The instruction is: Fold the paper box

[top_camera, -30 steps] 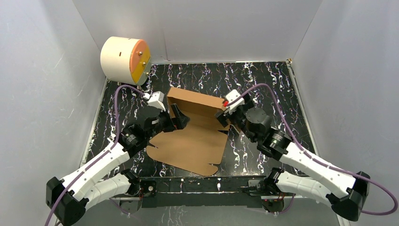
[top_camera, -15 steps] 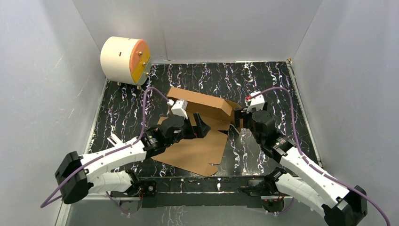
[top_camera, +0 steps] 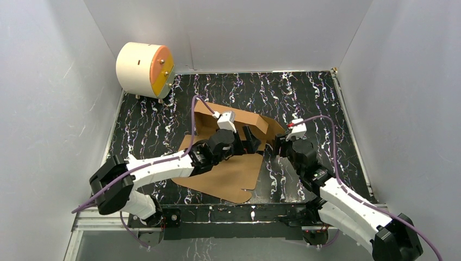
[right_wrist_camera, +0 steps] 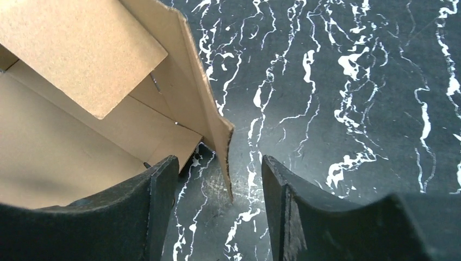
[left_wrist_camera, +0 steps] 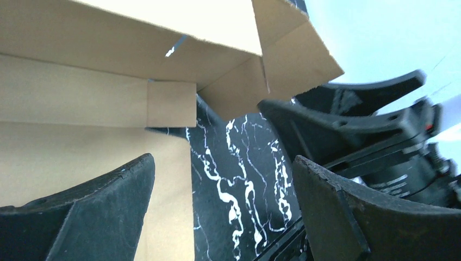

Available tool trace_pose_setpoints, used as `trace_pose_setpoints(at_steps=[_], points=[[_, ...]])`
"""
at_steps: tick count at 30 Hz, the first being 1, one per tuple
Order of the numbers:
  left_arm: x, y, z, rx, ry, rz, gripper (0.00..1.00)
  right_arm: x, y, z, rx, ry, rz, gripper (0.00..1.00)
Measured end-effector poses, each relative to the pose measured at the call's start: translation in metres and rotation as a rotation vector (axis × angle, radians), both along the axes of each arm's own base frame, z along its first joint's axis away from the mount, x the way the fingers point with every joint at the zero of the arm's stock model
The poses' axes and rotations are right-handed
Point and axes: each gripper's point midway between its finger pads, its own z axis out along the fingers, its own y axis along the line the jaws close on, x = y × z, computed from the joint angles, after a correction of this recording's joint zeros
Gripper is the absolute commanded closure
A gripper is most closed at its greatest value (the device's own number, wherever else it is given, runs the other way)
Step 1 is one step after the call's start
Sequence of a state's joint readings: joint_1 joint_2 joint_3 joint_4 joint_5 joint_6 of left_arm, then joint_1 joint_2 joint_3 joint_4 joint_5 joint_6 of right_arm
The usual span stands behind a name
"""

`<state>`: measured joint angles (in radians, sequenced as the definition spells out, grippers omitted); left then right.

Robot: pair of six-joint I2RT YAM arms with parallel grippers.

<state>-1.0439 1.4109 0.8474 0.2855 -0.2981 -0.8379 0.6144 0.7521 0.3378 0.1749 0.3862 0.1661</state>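
The paper box [top_camera: 225, 171] is brown cardboard, partly folded, its front panel flat on the black marbled table and its back wall and side flaps raised. My left gripper [top_camera: 251, 139] is open and reaches over the box to its right end. In the left wrist view the left gripper [left_wrist_camera: 223, 179] is empty, with the raised wall and flap [left_wrist_camera: 108, 92] just ahead of it. My right gripper [top_camera: 277, 144] is open at the box's right side. In the right wrist view the right gripper [right_wrist_camera: 217, 166] has the raised side flap's edge [right_wrist_camera: 215, 117] between its fingers, unclamped.
A cream cylinder with an orange face [top_camera: 142, 67] stands at the back left corner. White walls close in the table on three sides. The right arm's fingers [left_wrist_camera: 348, 117] show close in front of the left wrist camera.
My left arm has swept right across the box, from its left side to its right end. My right gripper has drawn back to the right and nearer. The box's back wall has stayed in place.
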Motion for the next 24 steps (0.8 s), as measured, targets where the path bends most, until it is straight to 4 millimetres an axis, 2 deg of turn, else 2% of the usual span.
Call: trace_pose_setpoints(at_steps=[4, 9, 15, 21, 24], points=[[0.011, -0.009, 0.007, -0.015, -0.027, 0.026, 0.07, 0.001, 0.006, -0.012, 0.01, -0.003, 0.026, 0.49], [0.023, -0.015, 0.013, -0.029, -0.06, 0.058, 0.07, 0.004, 0.018, -0.008, 0.04, -0.042, 0.08, 0.63], [0.039, -0.015, 0.005, -0.01, -0.086, 0.132, 0.11, 0.002, 0.031, -0.007, 0.066, -0.069, 0.149, 0.78], [0.052, -0.017, -0.007, 0.025, -0.11, 0.181, 0.23, 0.0, 0.038, -0.009, 0.068, -0.076, 0.197, 0.83], [0.057, -0.016, -0.007, 0.031, -0.132, 0.203, 0.33, -0.001, 0.041, -0.008, 0.069, -0.078, 0.212, 0.84]])
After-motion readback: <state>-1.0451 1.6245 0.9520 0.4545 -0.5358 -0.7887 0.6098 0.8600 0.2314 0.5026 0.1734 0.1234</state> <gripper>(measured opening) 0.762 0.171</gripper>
